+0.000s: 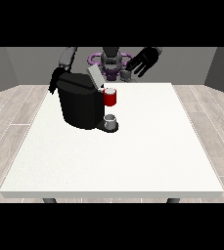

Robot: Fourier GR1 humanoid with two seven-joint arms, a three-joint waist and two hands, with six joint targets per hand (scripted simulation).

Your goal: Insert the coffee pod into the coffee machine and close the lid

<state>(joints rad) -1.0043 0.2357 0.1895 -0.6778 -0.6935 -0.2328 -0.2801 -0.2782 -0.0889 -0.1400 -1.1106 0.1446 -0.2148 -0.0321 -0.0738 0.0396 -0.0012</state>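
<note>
Colours, front view: white table [147, 156]; black coffee machine [79, 105] w/ light grey lid [94, 76]; red thing at the machine [110, 97]; grey thing [111, 119] on the black base, poss. a cup; black hand at the view's right [144, 60]; purple ring [95, 59] behind robot; pale wood-plank floor [15, 112]; grey walls [6, 66].

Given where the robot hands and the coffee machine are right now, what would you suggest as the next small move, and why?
Probably bring the robot hand at the view's right down toward the coffee machine. That hand is raised behind the table with spread fingers, and the machine's lid is tilted up. A grey thing sits on its base, below a red thing at the machine.
</note>
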